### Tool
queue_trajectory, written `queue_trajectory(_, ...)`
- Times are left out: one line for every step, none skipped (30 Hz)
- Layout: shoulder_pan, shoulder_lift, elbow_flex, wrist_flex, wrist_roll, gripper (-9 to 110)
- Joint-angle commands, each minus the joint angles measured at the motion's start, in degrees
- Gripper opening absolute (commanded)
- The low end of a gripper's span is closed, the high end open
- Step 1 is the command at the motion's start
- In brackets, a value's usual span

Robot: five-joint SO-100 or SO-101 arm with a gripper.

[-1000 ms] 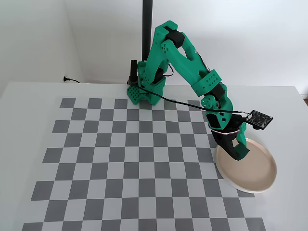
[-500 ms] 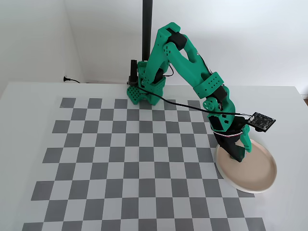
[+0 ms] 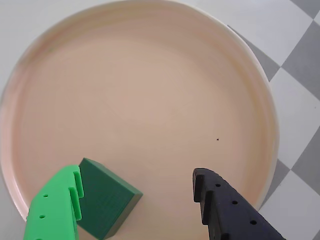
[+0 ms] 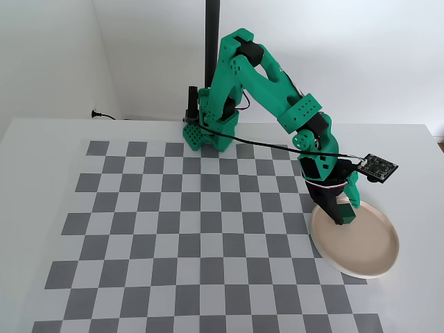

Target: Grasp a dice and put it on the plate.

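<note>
I count one dice (image 3: 106,202), at the lower left of my wrist view. There is one plate (image 3: 150,90) filling that view, and one checkered mat (image 4: 173,229) under it. My single gripper (image 3: 137,192) has two fingers: one green, one black.

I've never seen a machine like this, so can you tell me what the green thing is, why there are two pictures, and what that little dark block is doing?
The green thing is a robot arm standing on a table covered by a checkered mat. The fixed view is taken from a camera standing off to the side. The wrist view comes from a camera riding on the arm, looking down past its gripper, which works like two fingers: one green, one black. They are spread open above a round pinkish plate. The little dark green block is a dice. It lies on the plate, right against the green finger, while the black finger is apart from it, so nothing squeezes it.
</note>
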Motion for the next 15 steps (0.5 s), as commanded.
queue_trajectory(0.09, 12.57, -5.19, 4.66, 0.79, 17)
queue_trajectory(0.09, 14.33, -5.10, 5.98, 1.14, 17)
queue_trajectory(0.18, 16.08, -5.01, 7.56, 1.49, 17)
queue_trajectory(0.35, 17.75, -5.01, 9.14, 1.76, 17)
queue_trajectory(0.62, 19.51, -5.01, 10.72, 1.93, 17)
queue_trajectory(0.88, 21.27, -4.92, 12.22, 2.11, 16)
queue_trajectory(1.23, 23.12, -4.66, 13.54, 2.37, 16)
queue_trajectory(1.67, 25.14, -4.31, 14.77, 2.55, 16)
queue_trajectory(2.11, 27.16, -3.69, 16.00, 2.64, 16)
queue_trajectory(2.55, 29.53, -2.81, 17.14, 2.72, 16)
queue_trajectory(2.99, 31.82, -1.85, 18.02, 2.72, 16)
queue_trajectory(3.52, 34.28, -0.70, 18.98, 2.81, 16)
queue_trajectory(4.13, 36.83, 0.44, 19.78, 2.81, 16)
queue_trajectory(4.66, 39.37, 1.67, 20.57, 2.81, 16)
queue_trajectory(5.27, 41.92, 2.99, 21.01, 2.90, 16)
